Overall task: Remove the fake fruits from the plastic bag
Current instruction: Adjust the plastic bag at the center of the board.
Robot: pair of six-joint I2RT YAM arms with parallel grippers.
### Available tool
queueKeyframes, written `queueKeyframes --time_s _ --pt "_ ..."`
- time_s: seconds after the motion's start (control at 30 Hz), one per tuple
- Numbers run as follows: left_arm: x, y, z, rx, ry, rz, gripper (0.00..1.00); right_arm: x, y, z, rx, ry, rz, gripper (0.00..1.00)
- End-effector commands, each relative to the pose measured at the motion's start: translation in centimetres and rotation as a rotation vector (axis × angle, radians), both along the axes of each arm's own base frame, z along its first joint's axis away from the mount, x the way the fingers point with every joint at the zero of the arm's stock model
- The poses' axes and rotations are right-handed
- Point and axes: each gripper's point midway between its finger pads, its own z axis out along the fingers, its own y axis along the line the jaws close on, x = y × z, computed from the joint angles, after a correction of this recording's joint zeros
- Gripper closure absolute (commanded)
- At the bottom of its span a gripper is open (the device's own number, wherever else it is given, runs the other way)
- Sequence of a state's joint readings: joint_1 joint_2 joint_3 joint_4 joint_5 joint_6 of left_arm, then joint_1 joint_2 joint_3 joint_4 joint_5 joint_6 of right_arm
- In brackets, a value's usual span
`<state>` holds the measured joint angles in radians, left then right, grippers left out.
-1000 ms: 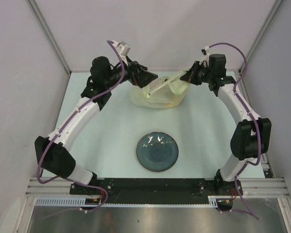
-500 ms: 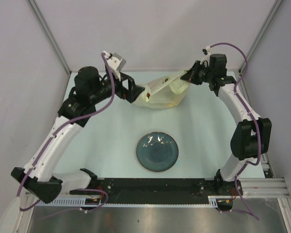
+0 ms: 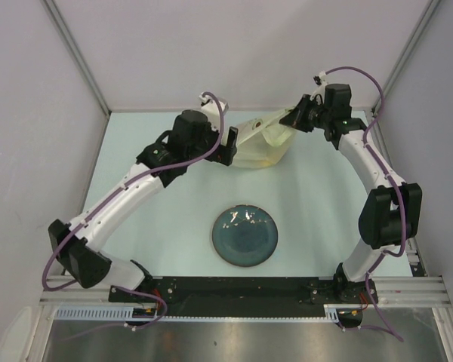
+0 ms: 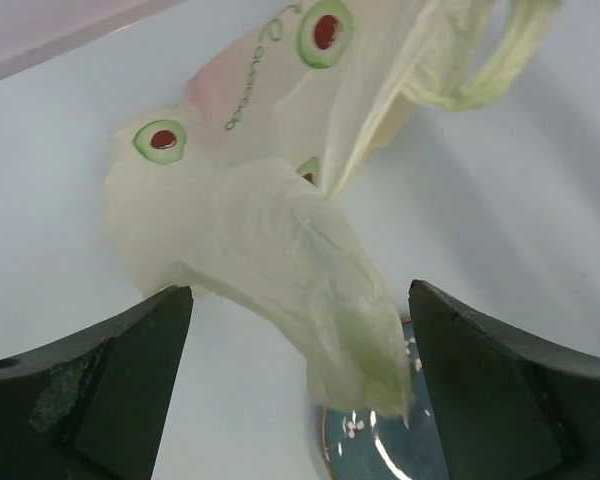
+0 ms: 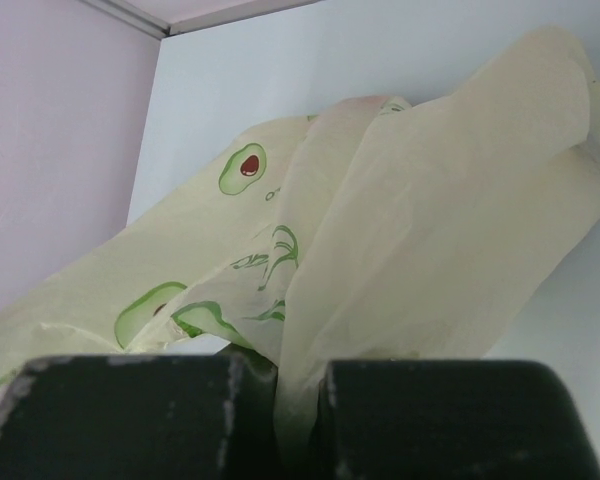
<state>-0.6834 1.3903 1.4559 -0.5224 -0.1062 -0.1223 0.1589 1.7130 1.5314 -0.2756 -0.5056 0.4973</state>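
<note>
Right gripper is clamped tight on a bunched edge of the bag, at the far side of the table; the film is pulled taut from the pinch, running down and left. Left gripper has its jaws wide apart and holds nothing. A hanging fold of bag sits between its fingers; can't tell from the wrist view whether either pad touches it. The bag is beyond the plate, well apart from it. Fruits: none clearly visible, no fruit on the plate or table, just something yellow showing through the film at the bottom of the bag, besides the printed marks. My read is zero items out so far, everything presumably inside, and we're in the bag-handling step. Left to do: a second grip on that fold, spread or tip the bag, get every fruit out. Risk: the thin film slips out of the pinch or bunches and hides the mouth
</note>
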Motion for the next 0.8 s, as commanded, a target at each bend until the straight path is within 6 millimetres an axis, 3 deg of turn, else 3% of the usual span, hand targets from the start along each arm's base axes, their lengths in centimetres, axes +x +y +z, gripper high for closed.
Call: queueKeyframes --time_s 0.0,0.1,0.13,0.17,0.2,0.23,0.3,0.33,0.37,0.4,0.43,0.5,0.6,0.63,0.67,0.7,0.73,0.77 --pt "2.7 1.9 0.5 -0.041 0.02 0.149 0.12 0.4 -0.2 1.2 0.015 -0.04 -0.002 1.0" --pt "3.8 2.6 0.2 -0.058 0.036 0.128 0.53 0.8 -0.7 1.2 0.017 -0.045 -0.012 1.0" --pt "4.8 3.6 0.3 -0.064 0.033 0.144 0.86 1.1 -1.1 1.2 0.019 -0.045 -0.023 1.0" --pt "5.7 3.8 1.3 -0.08 -0.001 0.145 0.97 1.5 -1.2 0.8 0.018 -0.04 -0.027 1.0" --pt "6.5 3.8 1.6 -0.074 -0.023 0.117 1.0 2.1 -1.4 1.6 0.018 -0.061 -0.029 1.0" --pt "8.6 4.6 1.7 -0.067 -0.059 0.134 1.0 2.8 -1.9 1.9 0.012 -0.078 -0.035 1.0" --pt "10.9 3.7 3.9 -0.061 -0.134 0.045 1.0 5.2 -2.4 3.1 -0.007 -0.138 -0.036 1.0" --pt "13.6 3.7 1.5 -0.029 -0.095 0.043 1.0 6.3 -3.0 3.9 -0.013 -0.168 -0.047 1.0" --pt "15.4 3.6 5.7 -0.038 -0.191 0.028 1.0 8.1 -3.3 2.5 -0.032 -0.165 -0.058 1.0" --pt "16.5 3.0 6.7 -0.054 -0.211 -0.007 1.0 9.5 -3.6 6.2 -0.033 -0.257 -0.071 1.0" --pt "19.3 2.8 8.1 -0.065 -0.242 -0.004 1.0 10.4 -3.7 7.1 -0.044 -0.292 -0.077 1.0" --pt "21.1 2.1 10.0 -0.088 -0.288 -0.021 1.0 12.4 -3.8 10.4 -0.074 -0.412 -0.08 1.0" --pt "21.2 1.0 14.8 -0.137 -0.451 -0.071 1.0 13.0 -4.5 13.1 -0.118 -0.504 -0.101 1.0" --pt "21.0 0.8 14.2 -0.138 -0.444 -0.077 1.0 12.8 -4.7 14.2 -0.128 -0.533 -0.101 1.0" --pt "19.8 0.9 16.0 -0.158 -0.472 -0.084 1.0 12.5 -5.0 14.5 -0.141 -0.547 -0.096 1.0" --pt "19.1 0.6 16.1 -0.172 -0.461 -0.099 1.0 11.6 -5.2 15.7 -0.172 -0.586 -0.085 1.0" --pt "18.3 0.0 15.2 -0.184 -0.424 -0.138 1.0 11.2 -5.4 14.9 -0.186 -0.567 -0.074 1.0" --pt "16.7 -0.1 16.1 -0.209 -0.415 -0.151 1.0 10.5 -5.6 14.6 -0.194 -0.562 -0.056 1.0"
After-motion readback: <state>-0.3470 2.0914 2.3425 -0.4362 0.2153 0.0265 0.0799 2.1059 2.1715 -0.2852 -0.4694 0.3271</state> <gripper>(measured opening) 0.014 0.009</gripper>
